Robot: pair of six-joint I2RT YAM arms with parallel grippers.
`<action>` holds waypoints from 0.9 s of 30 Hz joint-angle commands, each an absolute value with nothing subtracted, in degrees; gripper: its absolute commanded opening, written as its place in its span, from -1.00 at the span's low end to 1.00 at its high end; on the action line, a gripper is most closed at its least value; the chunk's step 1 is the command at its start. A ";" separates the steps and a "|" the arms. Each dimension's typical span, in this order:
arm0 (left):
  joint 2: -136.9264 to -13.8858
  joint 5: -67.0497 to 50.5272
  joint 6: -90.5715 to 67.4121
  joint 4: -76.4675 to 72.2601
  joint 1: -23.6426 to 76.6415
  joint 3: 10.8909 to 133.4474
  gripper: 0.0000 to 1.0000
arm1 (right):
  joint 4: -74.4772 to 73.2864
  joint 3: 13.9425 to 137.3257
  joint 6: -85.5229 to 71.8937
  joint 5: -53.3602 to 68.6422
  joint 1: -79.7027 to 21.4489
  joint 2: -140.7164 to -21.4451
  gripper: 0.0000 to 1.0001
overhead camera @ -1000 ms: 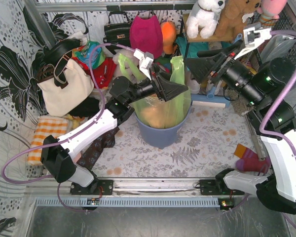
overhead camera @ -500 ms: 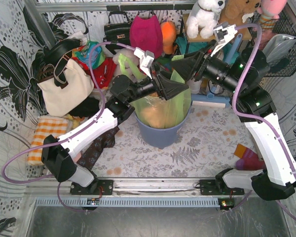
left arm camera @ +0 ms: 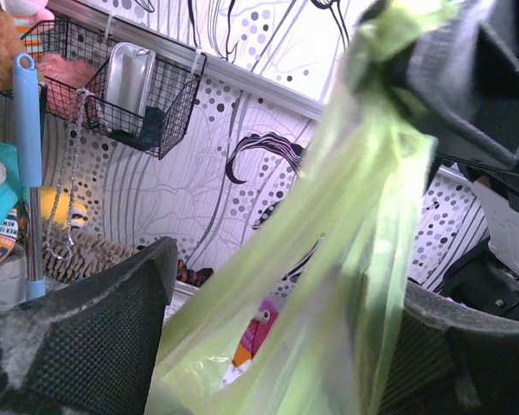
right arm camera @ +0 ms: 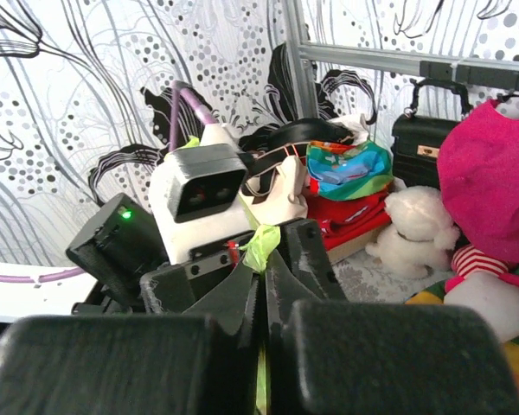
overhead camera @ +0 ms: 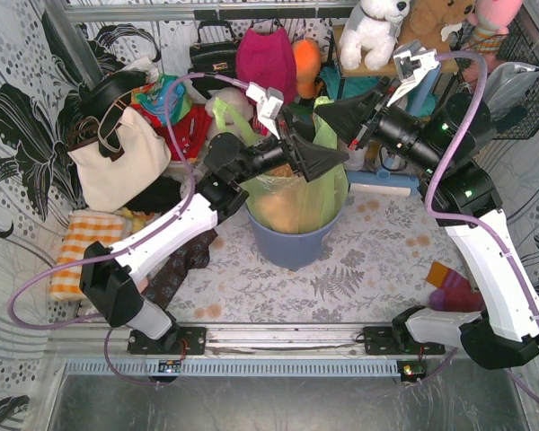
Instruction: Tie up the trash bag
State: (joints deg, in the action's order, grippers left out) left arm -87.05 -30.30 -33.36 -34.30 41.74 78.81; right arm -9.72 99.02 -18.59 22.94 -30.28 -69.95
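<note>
The light-green trash bag (overhead camera: 298, 193) sits in a round blue-grey bin (overhead camera: 292, 241), with pinkish-brown paper showing through it. One bag flap (overhead camera: 324, 127) is pulled up at the right, and another (overhead camera: 223, 111) stands at the left. My right gripper (overhead camera: 321, 109) is shut on the right flap's tip (right arm camera: 264, 246). Just below it, my left gripper (overhead camera: 331, 154) is open. The stretched flap (left arm camera: 329, 259) runs between its fingers (left arm camera: 95, 346) without being pinched and rises to the right gripper (left arm camera: 467, 78).
Behind the bin lie a cream handbag (overhead camera: 117, 163), a black handbag (overhead camera: 212, 56), a pink cloth (overhead camera: 266, 59) and plush toys (overhead camera: 374, 32). A striped cloth (overhead camera: 79, 247) lies at the left and a pink-orange sock (overhead camera: 454, 289) at the right. A wire basket (left arm camera: 112, 91) hangs on the wall.
The right arm swung left to the bag's raised flap and its jaws shut on the tip. The left gripper's jaws opened wider, releasing the flap.
</note>
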 commanded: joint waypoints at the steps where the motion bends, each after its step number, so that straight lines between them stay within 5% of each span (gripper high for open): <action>1: -89.82 -29.91 -35.40 -39.39 42.00 82.50 0.65 | -4.31 99.43 -20.02 27.23 -30.35 -68.93 -1.00; 10: -91.40 -34.95 -41.04 -44.20 42.18 81.50 -0.21 | -4.84 98.04 -19.72 25.32 -30.36 -67.21 -1.00; 23: -86.69 -32.90 -38.22 -39.34 44.02 73.01 -0.52 | -3.94 96.87 -19.77 21.64 -30.35 -66.01 -1.00; 27: -86.04 -32.17 -37.69 -38.38 44.12 73.17 -0.41 | -4.40 96.77 -19.79 21.95 -30.35 -65.92 -1.00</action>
State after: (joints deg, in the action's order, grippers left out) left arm -88.01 -33.15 -39.00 -38.63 43.68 73.45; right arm -8.08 97.01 -19.03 22.68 -30.28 -67.42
